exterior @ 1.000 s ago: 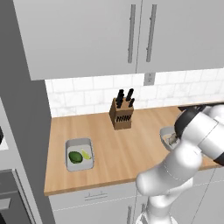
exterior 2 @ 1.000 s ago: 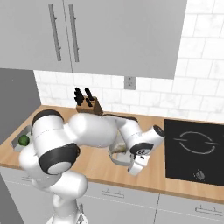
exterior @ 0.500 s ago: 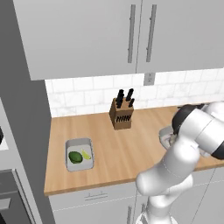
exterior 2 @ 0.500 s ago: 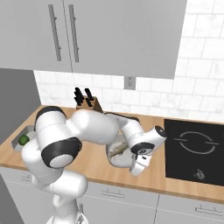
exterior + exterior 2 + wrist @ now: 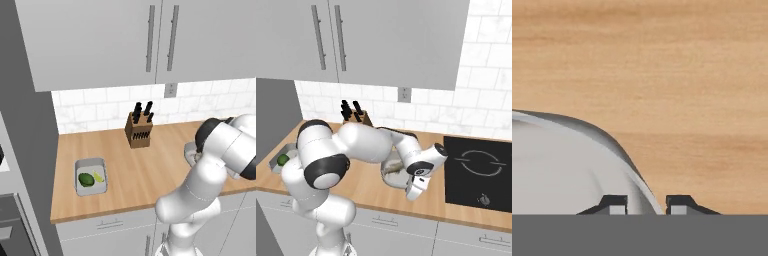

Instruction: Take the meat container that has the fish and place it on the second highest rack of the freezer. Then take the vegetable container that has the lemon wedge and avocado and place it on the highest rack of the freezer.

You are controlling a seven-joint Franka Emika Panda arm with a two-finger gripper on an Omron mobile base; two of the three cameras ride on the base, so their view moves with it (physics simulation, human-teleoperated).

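The meat container point(image 5: 390, 170) is a grey tray on the counter near the cooktop, largely hidden by my arm; a brownish bit of the fish point(image 5: 396, 164) shows inside. My gripper point(image 5: 415, 189) sits low at the tray's front right corner. In the hand view the tray's curved rim point(image 5: 612, 145) runs between the two fingertips point(image 5: 679, 203), which stand close together on either side of it: my gripper point(image 5: 646, 205) is shut on the rim. Far left on the counter, the vegetable container point(image 5: 90, 165) holds the avocado point(image 5: 86, 180) and the lemon wedge point(image 5: 98, 176).
A knife block point(image 5: 140, 129) stands at the back against the tiled wall. The black cooktop point(image 5: 481, 170) lies just right of the meat container. Grey wall cabinets point(image 5: 150, 40) hang above. A tall grey cabinet side point(image 5: 22, 125) bounds the counter on the left.
My arm has shifted slightly over the meat container and the hand has moved slightly right at its corner. The meat container has shifted slightly; the vegetable container has stayed where it was.
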